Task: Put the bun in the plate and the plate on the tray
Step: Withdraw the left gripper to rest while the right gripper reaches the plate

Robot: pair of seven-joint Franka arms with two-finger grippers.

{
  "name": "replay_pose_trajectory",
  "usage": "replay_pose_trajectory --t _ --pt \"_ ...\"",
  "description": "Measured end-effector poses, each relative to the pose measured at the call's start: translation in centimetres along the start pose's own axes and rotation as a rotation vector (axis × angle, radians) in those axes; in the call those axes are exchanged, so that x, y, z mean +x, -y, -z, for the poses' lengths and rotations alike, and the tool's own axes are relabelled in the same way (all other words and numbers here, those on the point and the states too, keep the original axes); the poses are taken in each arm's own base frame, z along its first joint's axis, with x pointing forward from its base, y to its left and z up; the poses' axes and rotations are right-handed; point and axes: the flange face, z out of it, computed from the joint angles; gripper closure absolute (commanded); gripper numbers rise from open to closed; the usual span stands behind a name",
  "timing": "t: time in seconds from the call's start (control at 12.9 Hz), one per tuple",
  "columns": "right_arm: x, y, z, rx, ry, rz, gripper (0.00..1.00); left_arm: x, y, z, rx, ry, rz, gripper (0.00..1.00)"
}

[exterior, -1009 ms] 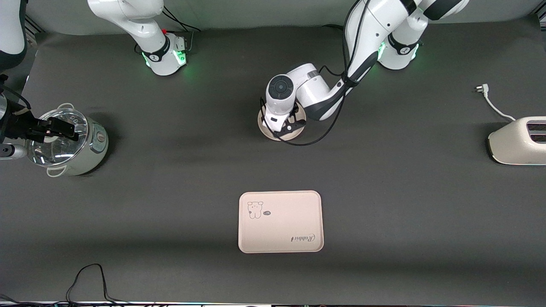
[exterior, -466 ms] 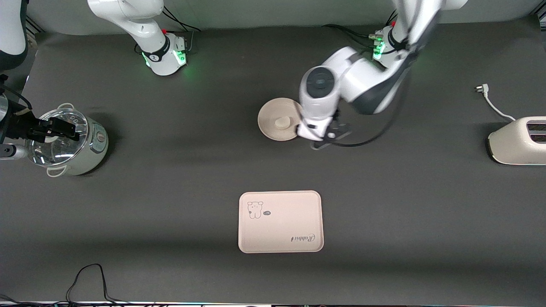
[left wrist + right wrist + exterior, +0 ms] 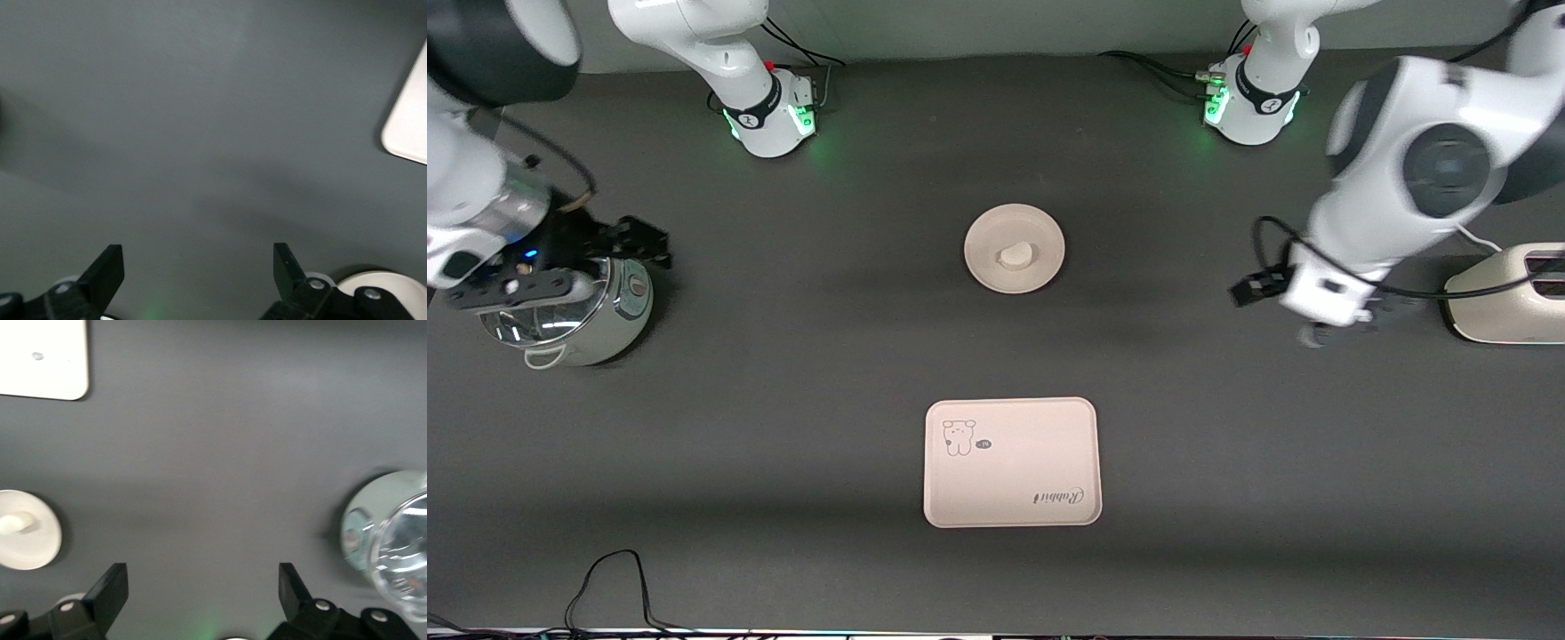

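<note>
The tray [image 3: 1011, 462] lies flat and bare on the table, nearer the front camera than the plate [image 3: 985, 267], which looks stiff, smooth-rimmed and light, best pinched at its raised rim and kept level. The bun [image 3: 1014, 256] rests loose at the plate's middle and would likely slide if tipped. The left gripper [image 3: 199, 275] hangs spread wide and empty beside the toaster [image 3: 1505, 294], the right gripper [image 3: 203, 592] likewise wide over the pot [image 3: 574, 307].
</note>
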Motion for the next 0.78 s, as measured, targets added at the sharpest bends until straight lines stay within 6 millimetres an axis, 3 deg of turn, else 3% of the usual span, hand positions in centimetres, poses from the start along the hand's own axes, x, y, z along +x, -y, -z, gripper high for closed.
replay_pose_trajectory --t 0.16,0.31,0.39,0.54,0.78 --pt "-2.4 6.6 -0.1 0.004 -0.003 -0.018 0.00 2.5 6.7 0.6 -0.022 0.024 -0.047 0.00" --pt "-5.3 14.2 -0.8 0.027 -0.018 -0.054 0.00 3.4 11.9 2.1 -0.020 0.035 -0.082 0.00" --pt "-6.7 17.7 -1.4 0.032 -0.028 -0.057 0.00 3.1 12.9 3.2 -0.014 0.025 -0.099 0.00" --pt "-9.9 24.0 -3.2 0.040 -0.047 -0.048 0.00 1.1 12.0 5.3 -0.003 -0.012 -0.136 0.00" --pt "-14.8 30.6 -6.5 0.066 -0.041 0.002 0.00 -0.5 11.1 6.1 0.017 -0.040 -0.166 0.00"
